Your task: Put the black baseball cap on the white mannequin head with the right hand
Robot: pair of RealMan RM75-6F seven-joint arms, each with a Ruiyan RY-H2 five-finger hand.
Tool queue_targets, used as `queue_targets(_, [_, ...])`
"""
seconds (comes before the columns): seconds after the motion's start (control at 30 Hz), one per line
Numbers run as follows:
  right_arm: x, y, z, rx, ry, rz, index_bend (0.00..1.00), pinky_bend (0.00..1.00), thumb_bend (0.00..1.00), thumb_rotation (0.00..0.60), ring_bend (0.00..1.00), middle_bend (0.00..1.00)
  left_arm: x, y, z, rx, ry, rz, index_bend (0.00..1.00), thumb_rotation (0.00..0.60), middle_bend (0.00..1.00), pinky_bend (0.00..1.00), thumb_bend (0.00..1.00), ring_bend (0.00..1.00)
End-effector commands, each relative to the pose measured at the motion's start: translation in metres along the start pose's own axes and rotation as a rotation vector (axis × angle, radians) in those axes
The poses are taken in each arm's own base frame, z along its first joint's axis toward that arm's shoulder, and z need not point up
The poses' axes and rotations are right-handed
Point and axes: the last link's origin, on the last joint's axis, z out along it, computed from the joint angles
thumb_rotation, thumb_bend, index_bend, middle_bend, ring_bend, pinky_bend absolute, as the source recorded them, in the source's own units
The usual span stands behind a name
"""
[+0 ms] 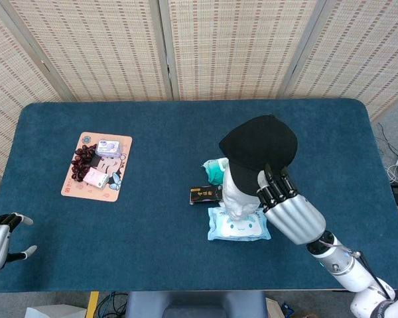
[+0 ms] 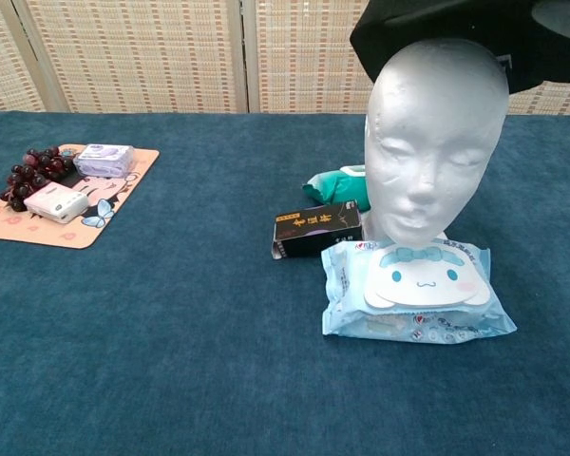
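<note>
The black baseball cap [image 1: 259, 142] hangs over the top of the white mannequin head [image 1: 241, 192], covering its crown in the head view. In the chest view the cap [image 2: 427, 24] sits just above the head [image 2: 432, 142], casting shade on the face. My right hand [image 1: 288, 205] holds the cap from its near right side, fingers hooked on its edge; only a sliver of the hand [image 2: 565, 14] shows in the chest view. My left hand [image 1: 0, 235] hovers over the table's near left corner, fingers apart, holding nothing.
A light blue wipes pack [image 2: 413, 290] lies in front of the mannequin head, a black box [image 2: 315, 228] and a green pouch [image 2: 334, 185] to its left. A tray [image 1: 79, 187] with grapes and small packets sits at the left.
</note>
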Motion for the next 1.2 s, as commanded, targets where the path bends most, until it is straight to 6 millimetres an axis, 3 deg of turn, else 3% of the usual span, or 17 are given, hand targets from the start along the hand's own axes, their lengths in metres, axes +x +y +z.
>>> queue_targets(0.03, [0.003,-0.007,-0.009,0.042,0.012,-0.027,0.68,0.36,0.47,0.600,0.24,0.40,0.000,-0.001,0.001,0.003,-0.001,0.001,0.41,0.600,0.36,0.41,0.08,0.27])
queue_targets(0.67, [0.008,-0.035,-0.040,0.136,0.036,-0.080,0.68,0.36,0.47,0.600,0.24,0.40,-0.002,-0.001,0.002,0.007,-0.009,0.004,0.41,0.600,0.36,0.41,0.08,0.27])
queue_targets(1.2, [0.004,-0.069,-0.054,0.203,-0.025,0.003,0.68,0.36,0.47,0.600,0.24,0.40,0.001,-0.002,0.002,0.009,-0.004,-0.003,0.41,0.600,0.36,0.41,0.08,0.27])
